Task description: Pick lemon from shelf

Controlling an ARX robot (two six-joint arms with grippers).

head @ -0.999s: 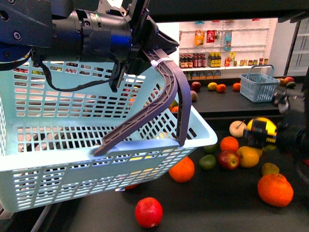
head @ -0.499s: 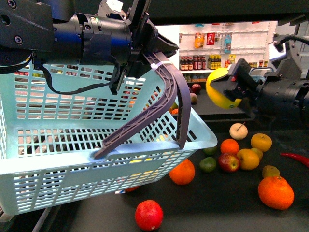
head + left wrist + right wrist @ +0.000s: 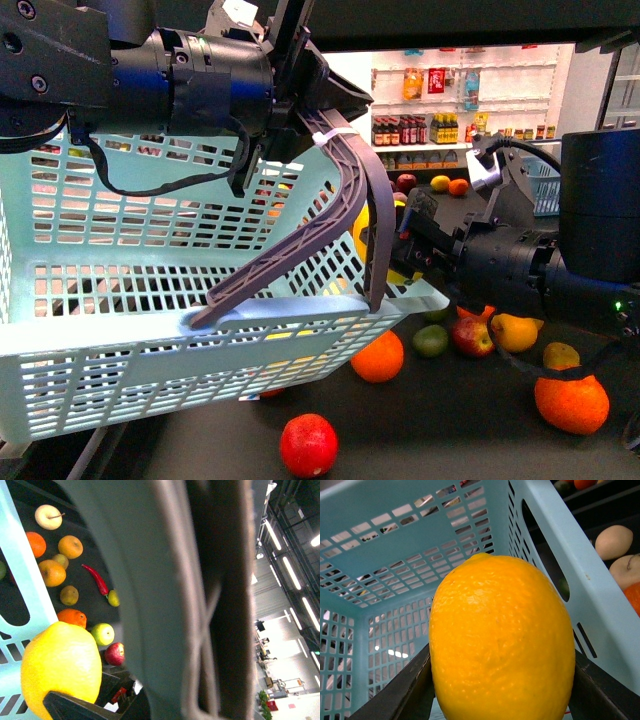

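Two grippers busy: left gripper (image 3: 300,105) clamps basket handle (image 3: 345,190), holding basket (image 3: 150,300) up; right gripper (image 3: 502,690) pinches lemon (image 3: 502,635) at basket's 3 o'clock rim, presumably for drop-in.

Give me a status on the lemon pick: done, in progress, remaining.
Done: the lemon is off the shelf, clamped in the right end effector. In hand: it is held at the rim of the basket, which hangs from the left end effector by its handle. Left: probably carrying it over the rim and releasing it inside.
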